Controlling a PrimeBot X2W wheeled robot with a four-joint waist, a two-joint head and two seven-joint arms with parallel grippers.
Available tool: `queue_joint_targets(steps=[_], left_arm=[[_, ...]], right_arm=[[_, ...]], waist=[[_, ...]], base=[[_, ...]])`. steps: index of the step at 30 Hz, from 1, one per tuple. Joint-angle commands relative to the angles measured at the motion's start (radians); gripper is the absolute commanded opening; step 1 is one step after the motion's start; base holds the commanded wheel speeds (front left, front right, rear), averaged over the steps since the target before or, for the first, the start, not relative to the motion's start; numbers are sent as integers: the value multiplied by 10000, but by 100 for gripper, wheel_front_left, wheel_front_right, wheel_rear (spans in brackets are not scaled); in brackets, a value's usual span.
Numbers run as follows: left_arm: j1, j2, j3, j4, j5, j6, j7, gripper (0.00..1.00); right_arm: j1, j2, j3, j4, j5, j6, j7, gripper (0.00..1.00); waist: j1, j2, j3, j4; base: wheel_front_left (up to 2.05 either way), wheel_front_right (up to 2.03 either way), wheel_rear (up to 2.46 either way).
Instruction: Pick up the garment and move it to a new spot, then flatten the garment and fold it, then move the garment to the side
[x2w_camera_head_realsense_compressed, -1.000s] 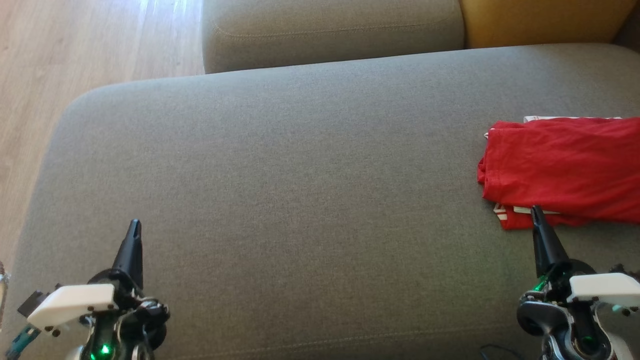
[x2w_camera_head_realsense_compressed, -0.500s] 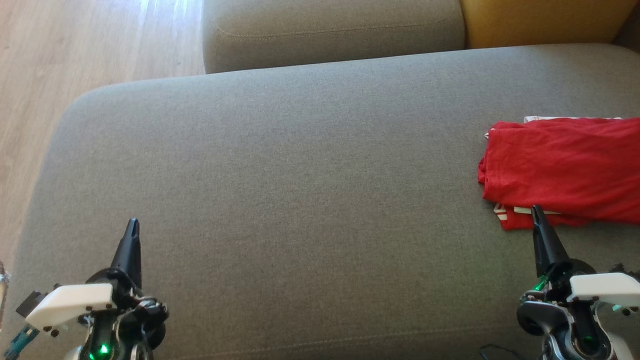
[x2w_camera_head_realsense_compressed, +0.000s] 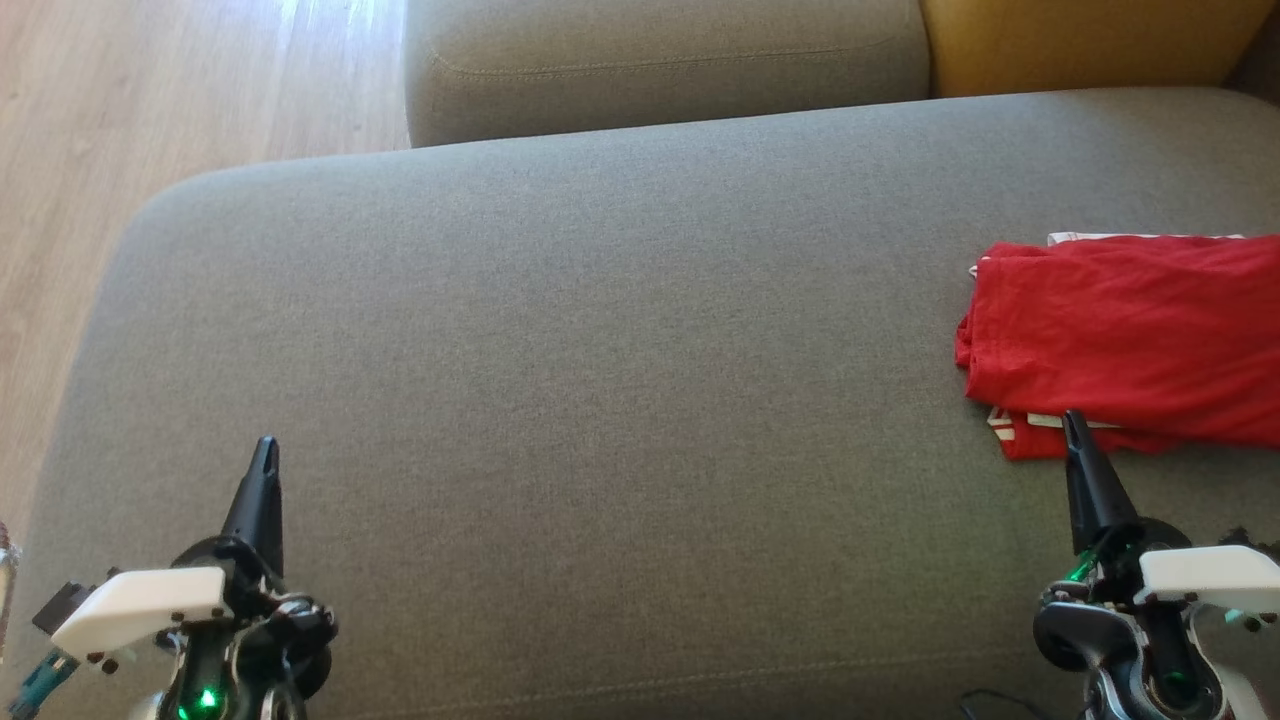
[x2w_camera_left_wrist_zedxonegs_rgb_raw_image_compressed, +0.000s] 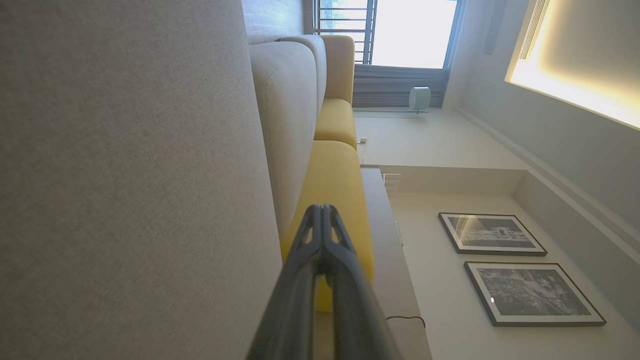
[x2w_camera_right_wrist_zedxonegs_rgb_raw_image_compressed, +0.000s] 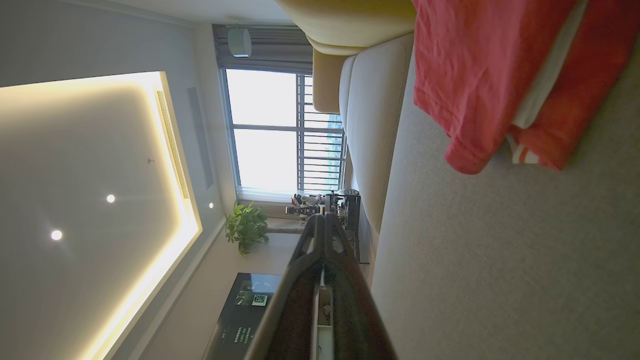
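On the wide grey seat cushion (x2w_camera_head_realsense_compressed: 600, 330) in the head view, the red garment (x2w_camera_head_realsense_compressed: 1130, 335) lies folded at the far right, with its right part cut off by the picture's edge. White trim peeks from under its near and far edges. The left gripper (x2w_camera_head_realsense_compressed: 264, 450) stands at the lower left over bare cushion, well apart from the garment. Its two dark fingers are pressed together into one point with nothing between them. The right gripper (x2w_camera_head_realsense_compressed: 1073, 422) stands at the lower right, closed in the same way and empty, and its tip shows against the garment's near edge. A grey back cushion (x2w_camera_head_realsense_compressed: 660, 60) and a yellow cushion (x2w_camera_head_realsense_compressed: 1080, 40) sit behind the seat, and a wooden floor (x2w_camera_head_realsense_compressed: 150, 90) runs along the left.

In the left wrist view, the left gripper (x2w_camera_left_wrist_zedxonegs_rgb_raw_image_compressed: 322, 212) rises with its fingertips meeting and nothing held. The grey seat is on one side of it and the yellow cushions are beyond. Two framed pictures (x2w_camera_left_wrist_zedxonegs_rgb_raw_image_compressed: 532, 294) hang on the wall.

In the right wrist view, the right gripper (x2w_camera_right_wrist_zedxonegs_rgb_raw_image_compressed: 324, 219) is likewise pinched closed and empty. The garment (x2w_camera_right_wrist_zedxonegs_rgb_raw_image_compressed: 475, 75) lies on the seat off to the side of the fingers and clear of them, its layers and a white strip visible at the edge. A window (x2w_camera_right_wrist_zedxonegs_rgb_raw_image_compressed: 270, 130) and a potted plant (x2w_camera_right_wrist_zedxonegs_rgb_raw_image_compressed: 246, 227) show farther off.
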Motion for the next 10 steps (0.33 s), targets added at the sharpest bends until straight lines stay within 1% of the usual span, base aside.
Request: queue_joint_targets(steps=[1,10], left_arm=[[-530,90,369,-277,58,-71,67,0],[-533,61,410,-275,92,-71,100,0]], right_arm=[[-486,-81,176,-334,59,-2,60,0],[-486,-81,176,-334,59,-2,59,0]], waist=[[0,0,0,0],[0,0,0,0]], base=[[0,0,0],[0,0,0]])
